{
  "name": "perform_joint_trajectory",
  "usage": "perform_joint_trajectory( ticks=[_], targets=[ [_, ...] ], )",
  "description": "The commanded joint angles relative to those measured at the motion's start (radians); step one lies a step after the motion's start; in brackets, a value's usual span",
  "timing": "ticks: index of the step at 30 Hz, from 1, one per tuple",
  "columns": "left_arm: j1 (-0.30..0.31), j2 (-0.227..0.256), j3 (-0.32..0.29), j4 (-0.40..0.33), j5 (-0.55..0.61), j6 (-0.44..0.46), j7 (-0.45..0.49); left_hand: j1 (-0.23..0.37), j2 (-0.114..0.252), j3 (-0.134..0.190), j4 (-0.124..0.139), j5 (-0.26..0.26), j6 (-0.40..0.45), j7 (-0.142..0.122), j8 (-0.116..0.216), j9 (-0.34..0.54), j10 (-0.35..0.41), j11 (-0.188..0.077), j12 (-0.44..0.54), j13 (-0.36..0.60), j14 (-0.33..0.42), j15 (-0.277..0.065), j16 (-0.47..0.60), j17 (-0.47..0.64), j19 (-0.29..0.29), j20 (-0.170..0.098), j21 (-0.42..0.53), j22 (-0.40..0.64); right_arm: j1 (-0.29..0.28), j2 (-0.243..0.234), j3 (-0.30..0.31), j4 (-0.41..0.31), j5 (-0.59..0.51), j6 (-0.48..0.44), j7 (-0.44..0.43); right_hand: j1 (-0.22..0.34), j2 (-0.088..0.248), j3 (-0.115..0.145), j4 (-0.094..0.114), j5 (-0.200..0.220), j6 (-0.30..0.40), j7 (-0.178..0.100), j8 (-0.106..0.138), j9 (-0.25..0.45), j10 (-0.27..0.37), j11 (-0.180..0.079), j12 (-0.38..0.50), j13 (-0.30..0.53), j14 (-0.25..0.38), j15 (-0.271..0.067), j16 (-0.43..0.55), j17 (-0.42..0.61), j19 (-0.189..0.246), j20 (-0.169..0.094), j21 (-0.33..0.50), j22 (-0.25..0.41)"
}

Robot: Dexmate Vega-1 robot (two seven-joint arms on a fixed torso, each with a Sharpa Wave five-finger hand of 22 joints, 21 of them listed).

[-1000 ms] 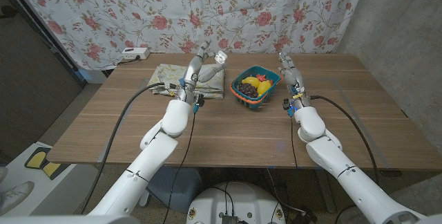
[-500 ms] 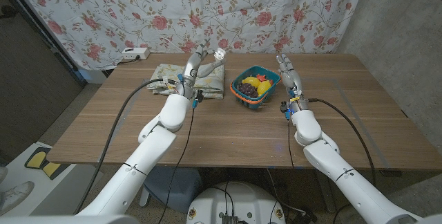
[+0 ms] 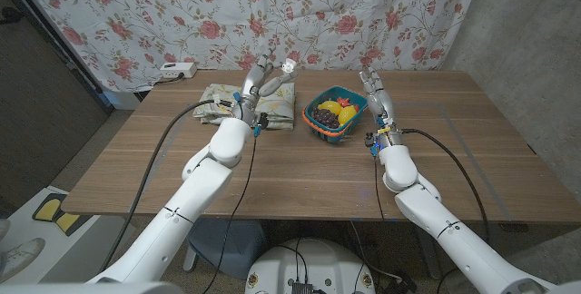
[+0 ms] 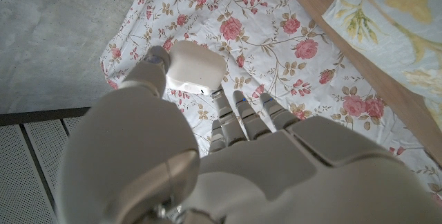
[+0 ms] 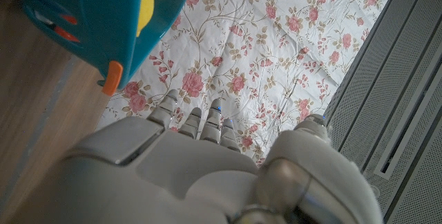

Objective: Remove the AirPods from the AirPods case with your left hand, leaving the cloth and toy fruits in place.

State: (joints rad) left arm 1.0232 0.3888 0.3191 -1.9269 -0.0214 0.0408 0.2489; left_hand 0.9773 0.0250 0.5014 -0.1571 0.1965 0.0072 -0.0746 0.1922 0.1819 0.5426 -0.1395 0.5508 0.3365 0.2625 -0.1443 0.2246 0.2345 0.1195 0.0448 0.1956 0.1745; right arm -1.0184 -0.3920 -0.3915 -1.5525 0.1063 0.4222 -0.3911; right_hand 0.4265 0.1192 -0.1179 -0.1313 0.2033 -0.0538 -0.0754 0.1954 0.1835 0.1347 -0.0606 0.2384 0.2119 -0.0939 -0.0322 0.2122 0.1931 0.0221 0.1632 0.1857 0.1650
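Left hand (image 3: 261, 78) is up off the table over the folded cloth (image 3: 272, 105), pinching the white AirPods case (image 3: 290, 62) between thumb and fingers (image 4: 238, 110); in the left wrist view the case (image 4: 195, 65) reads as a smooth, rounded white block with one small dark dot, seen against the floral backdrop (image 3: 182, 8). Whether its lid is up, I cannot tell. Right hand (image 3: 374, 96) is held about level beside the teal basket (image 3: 359, 105) of toy fruits (image 3: 336, 112), fingers straight and apart, holding nothing. Wide bare wood on the table (image 3: 300, 171) runs to the near edge, and the right side lies open too.
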Motion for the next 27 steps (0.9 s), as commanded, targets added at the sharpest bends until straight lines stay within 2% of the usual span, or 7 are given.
perform_joint_trajectory(
  ticks=[1, 6, 11, 17, 19, 21, 27],
  targets=[
    [-0.017, -0.002, 0.012, 0.004, -0.082, 0.021, 0.019, 0.002, 0.011, -0.005, 0.0, 0.007, -0.003, 0.004, 0.0, 0.0, 0.066, -0.075, 0.142, 0.125, 0.002, 0.008, -0.002, 0.003, 0.0, 0.004, -0.003, 0.002, 0.003, 0.016, -0.022, 0.014, -0.016, 0.032, -0.028, 0.028, 0.011, 0.016, -0.006, -0.004, -0.001, -0.014, 0.004, 0.005, 0.023, -0.009, 0.009, 0.004, -0.007, -0.005, 0.003, 0.006, 0.001, 0.011, -0.002, 0.004],
    [-0.027, 0.008, 0.021, 0.002, -0.099, 0.034, 0.026, 0.001, 0.013, -0.006, 0.001, 0.008, 0.0, 0.005, 0.0, 0.0, 0.066, -0.075, 0.142, 0.126, 0.001, 0.01, -0.002, 0.004, -0.001, 0.005, -0.003, 0.002, -0.01, 0.011, -0.026, -0.012, -0.044, 0.011, -0.055, 0.075, 0.037, 0.049, -0.021, -0.001, 0.0, -0.023, 0.007, 0.005, 0.037, -0.021, 0.008, 0.006, -0.003, -0.014, 0.006, 0.008, 0.005, 0.001, 0.0, 0.003],
    [-0.032, 0.009, 0.025, -0.002, -0.131, 0.049, 0.034, 0.0, 0.014, -0.008, 0.002, 0.009, 0.0, 0.006, 0.0, 0.0, 0.066, -0.074, 0.143, 0.126, 0.0, 0.011, -0.002, 0.004, -0.003, 0.006, -0.003, 0.002, -0.02, 0.005, -0.034, -0.044, -0.075, -0.025, -0.083, 0.117, 0.047, 0.076, -0.033, 0.003, -0.003, -0.029, 0.008, 0.005, 0.049, -0.031, 0.008, 0.008, 0.003, -0.021, 0.009, 0.008, 0.014, -0.005, 0.003, 0.003],
    [-0.037, 0.022, 0.035, -0.004, -0.144, 0.052, 0.044, -0.001, 0.014, -0.01, 0.002, 0.009, 0.0, 0.007, 0.0, 0.0, 0.066, -0.074, 0.143, 0.127, -0.001, 0.011, -0.002, 0.004, -0.003, 0.006, -0.003, 0.002, -0.025, 0.0, -0.048, -0.06, -0.102, -0.046, -0.104, 0.142, 0.046, 0.089, -0.039, 0.005, -0.006, -0.032, 0.008, 0.005, 0.054, -0.035, 0.007, 0.009, 0.004, -0.025, 0.01, 0.007, 0.017, -0.009, 0.004, 0.003],
    [-0.034, 0.017, 0.04, 0.01, -0.14, 0.023, 0.055, -0.003, 0.016, -0.011, 0.003, 0.01, 0.001, 0.007, 0.0, 0.0, 0.065, -0.074, 0.143, 0.127, -0.002, 0.013, -0.002, 0.004, -0.003, 0.006, -0.003, 0.002, -0.028, 0.002, -0.051, -0.067, -0.104, -0.059, -0.112, 0.149, 0.045, 0.093, -0.041, 0.005, -0.008, -0.033, 0.007, 0.005, 0.054, -0.036, 0.006, 0.01, 0.005, -0.025, 0.01, 0.007, 0.018, -0.009, 0.003, 0.003],
    [-0.042, 0.029, 0.042, 0.001, -0.155, 0.05, 0.038, -0.004, 0.017, -0.013, 0.004, 0.01, 0.003, 0.007, 0.0, 0.0, 0.066, -0.074, 0.144, 0.127, 0.002, 0.013, 0.0, 0.004, -0.003, 0.006, -0.002, 0.003, -0.025, -0.004, -0.056, -0.067, -0.113, -0.062, -0.11, 0.155, 0.045, 0.096, -0.042, 0.006, -0.009, -0.033, 0.007, 0.005, 0.054, -0.036, 0.006, 0.01, 0.005, -0.026, 0.01, 0.007, 0.018, -0.01, 0.003, 0.003],
    [-0.043, 0.023, 0.041, 0.001, -0.187, 0.051, 0.049, -0.007, 0.016, -0.016, 0.004, 0.011, 0.007, 0.007, 0.001, 0.0, 0.069, -0.074, 0.146, 0.128, 0.003, 0.015, 0.001, 0.004, -0.003, 0.006, -0.002, 0.003, -0.015, -0.015, -0.068, -0.077, -0.145, -0.08, -0.119, 0.172, 0.042, 0.105, -0.045, 0.006, -0.012, -0.034, 0.007, 0.005, 0.054, -0.039, 0.004, 0.011, 0.004, -0.029, 0.009, 0.007, 0.019, -0.013, 0.003, 0.003]
  ],
)
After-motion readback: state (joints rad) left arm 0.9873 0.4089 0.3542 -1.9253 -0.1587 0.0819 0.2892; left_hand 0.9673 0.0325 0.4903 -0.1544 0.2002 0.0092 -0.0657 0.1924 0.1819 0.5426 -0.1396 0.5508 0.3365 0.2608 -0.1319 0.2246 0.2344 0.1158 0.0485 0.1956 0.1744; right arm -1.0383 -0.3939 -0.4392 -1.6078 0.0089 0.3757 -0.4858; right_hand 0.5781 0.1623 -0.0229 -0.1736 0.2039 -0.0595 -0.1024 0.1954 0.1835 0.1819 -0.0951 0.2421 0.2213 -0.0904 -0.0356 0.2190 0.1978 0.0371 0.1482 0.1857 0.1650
